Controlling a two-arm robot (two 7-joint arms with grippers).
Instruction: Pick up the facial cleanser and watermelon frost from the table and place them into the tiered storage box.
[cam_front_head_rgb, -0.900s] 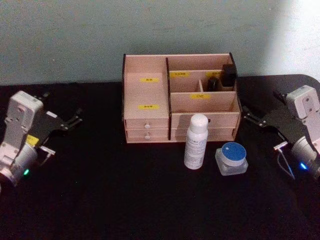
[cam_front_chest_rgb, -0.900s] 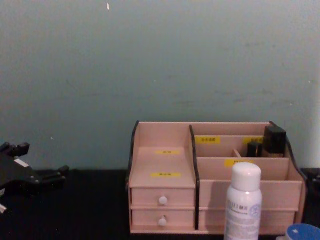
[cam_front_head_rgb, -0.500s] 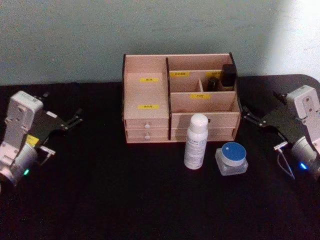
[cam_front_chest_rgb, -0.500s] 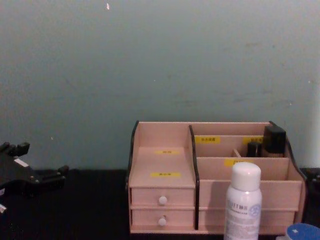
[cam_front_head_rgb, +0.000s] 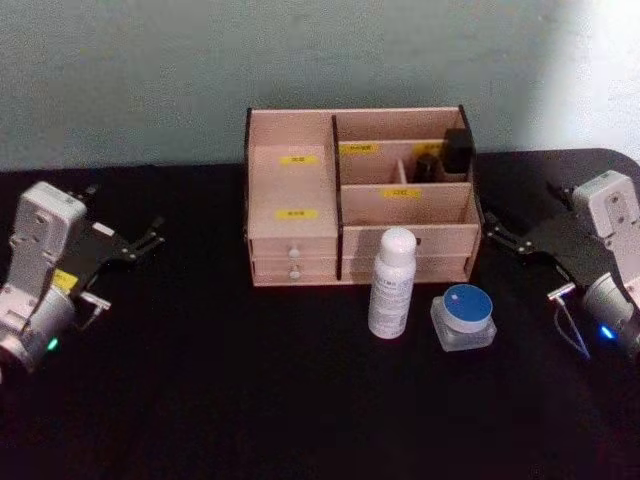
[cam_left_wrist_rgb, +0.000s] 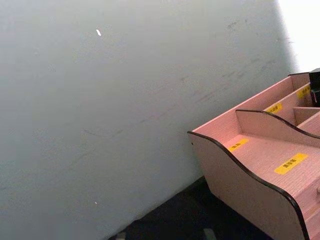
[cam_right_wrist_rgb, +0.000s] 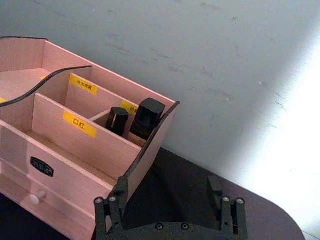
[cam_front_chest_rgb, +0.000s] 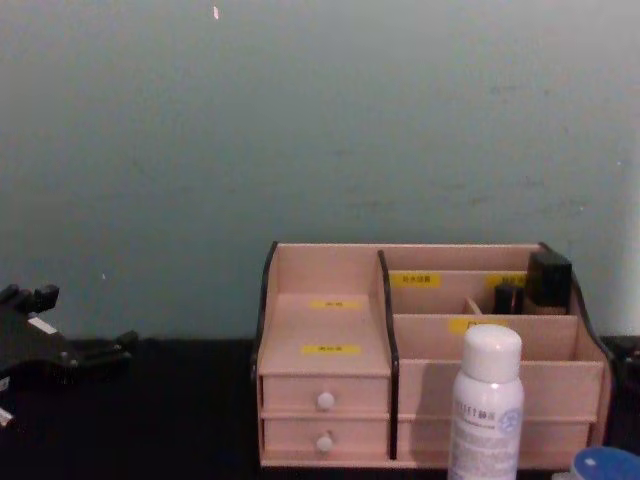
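A white bottle with a rounded cap (cam_front_head_rgb: 392, 283) (cam_front_chest_rgb: 486, 405) stands on the black table just in front of the tiered storage box (cam_front_head_rgb: 292, 185) (cam_front_chest_rgb: 322, 275) (cam_left_wrist_rgb: 240, 185) (cam_right_wrist_rgb: 65, 125). Beside it, to the right, sits a clear jar with a blue lid (cam_front_head_rgb: 463, 317) (cam_front_chest_rgb: 605, 465). Their labels are too small to tell which is the facial cleanser and which the watermelon frost. My left gripper (cam_front_head_rgb: 150, 234) (cam_front_chest_rgb: 78, 335) hovers open at the far left, empty. My right gripper (cam_front_head_rgb: 497, 231) (cam_right_wrist_rgb: 169, 212) is open and empty beside the box's right end.
Two dark small containers (cam_front_head_rgb: 450, 152) (cam_right_wrist_rgb: 140, 119) (cam_front_chest_rgb: 540, 282) stand in the box's rear right compartment. A grey-green wall (cam_front_head_rgb: 130, 70) rises directly behind the box. The black table (cam_front_head_rgb: 220, 380) stretches wide in front and to both sides.
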